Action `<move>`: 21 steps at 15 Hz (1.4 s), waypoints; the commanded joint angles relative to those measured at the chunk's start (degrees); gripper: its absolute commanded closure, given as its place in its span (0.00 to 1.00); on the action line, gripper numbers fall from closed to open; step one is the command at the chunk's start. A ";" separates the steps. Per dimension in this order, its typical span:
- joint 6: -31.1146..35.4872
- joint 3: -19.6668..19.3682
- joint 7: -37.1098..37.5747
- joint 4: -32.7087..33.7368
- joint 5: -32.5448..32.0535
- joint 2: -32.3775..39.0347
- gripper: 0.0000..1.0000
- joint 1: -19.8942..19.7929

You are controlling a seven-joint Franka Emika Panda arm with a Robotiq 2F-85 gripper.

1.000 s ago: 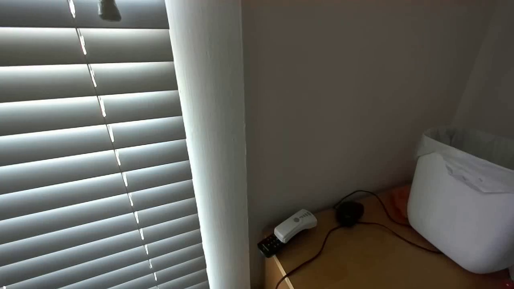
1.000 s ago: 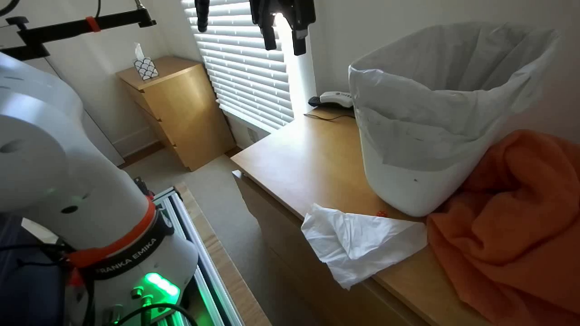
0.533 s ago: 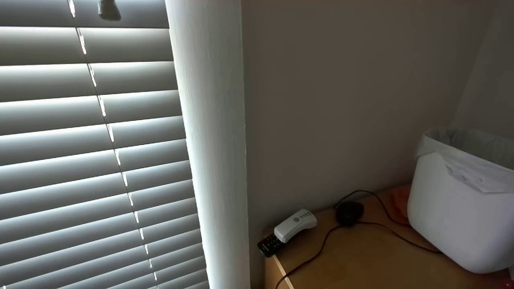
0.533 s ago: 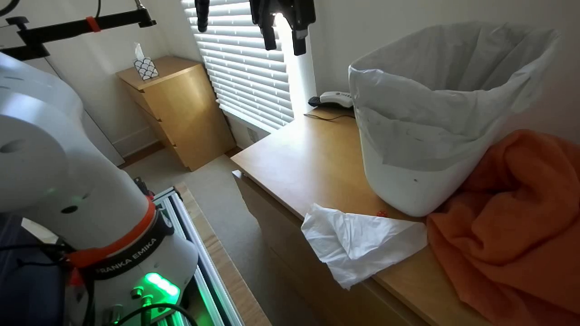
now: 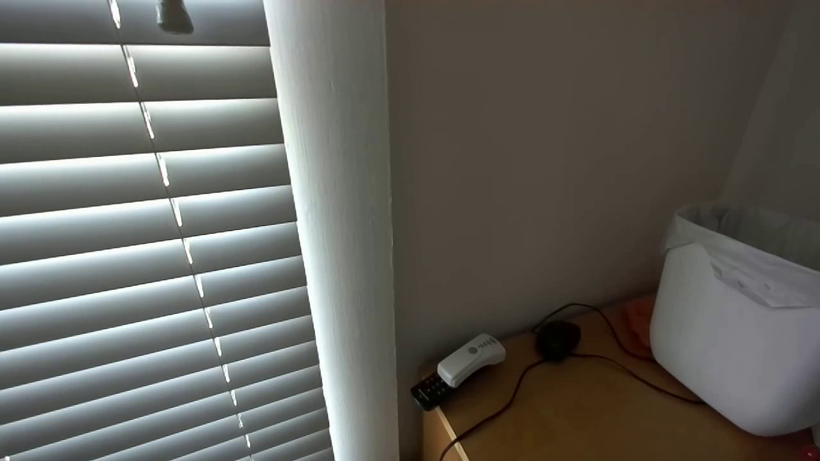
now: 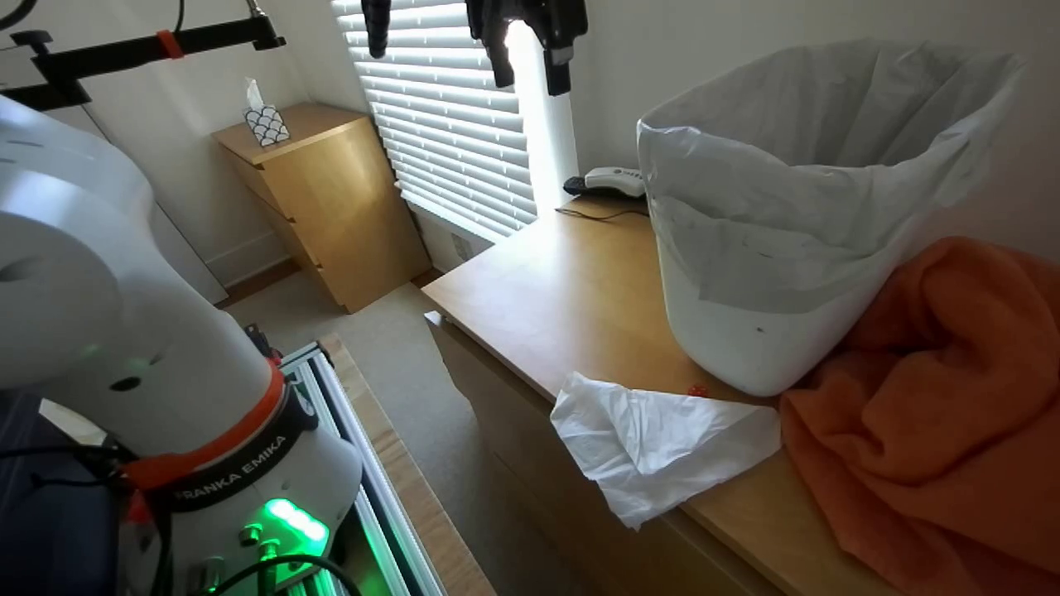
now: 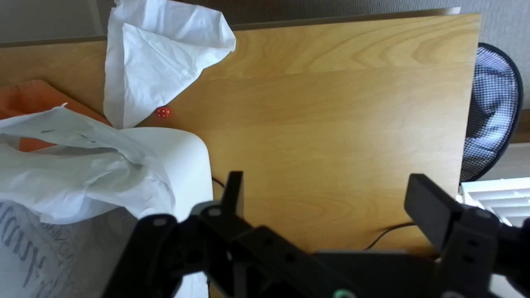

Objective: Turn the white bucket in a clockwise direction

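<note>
The white bucket stands upright on a wooden dresser top. In both exterior views it is at the right (image 5: 730, 346) (image 6: 737, 331), lined with a wrinkled white bag folded over its rim. In the wrist view the bucket (image 7: 184, 155) is at the left, partly covered by its bag and the gripper. My gripper shows at the top of an exterior view (image 6: 531, 81), above the dresser and to the left of the bucket, apart from it. In the wrist view the gripper (image 7: 325, 177) is open with nothing between its fingers.
An orange cloth (image 6: 952, 397) lies against the bucket. A white sheet (image 6: 654, 439) hangs over the dresser's front edge (image 6: 489, 360), near a red die (image 7: 163, 111). A white handset (image 5: 472, 360), a black remote (image 5: 430, 392) and a cable (image 5: 634, 376) lie by the wall. Window blinds (image 6: 464, 124) are behind.
My gripper has shifted slightly right and up in an exterior view within the last half second. The bucket and the other things have not moved.
</note>
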 commanded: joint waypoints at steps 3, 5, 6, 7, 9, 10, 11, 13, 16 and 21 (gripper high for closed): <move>10.68 -3.23 -1.90 0.08 -1.31 -1.25 0.00 -2.21; 14.96 -4.34 -1.54 0.95 -1.73 0.02 0.00 -3.64; 15.90 -5.21 -1.58 2.00 -1.33 1.16 0.00 -4.19; 16.95 -5.42 0.36 2.55 -1.09 1.95 0.00 -5.28; 16.15 -5.13 -0.91 1.82 -0.79 0.84 0.00 -4.68; 16.40 -5.45 -0.90 2.15 -0.79 1.21 0.00 -5.08; 16.40 -5.56 -0.87 2.42 -0.80 1.53 0.00 -5.24; 14.95 -5.08 1.01 4.08 -1.71 3.90 0.00 -6.21; 16.25 -6.12 0.08 6.48 -0.51 8.69 0.00 -5.75; 16.82 -6.52 -1.82 10.12 -0.62 14.96 0.00 -5.31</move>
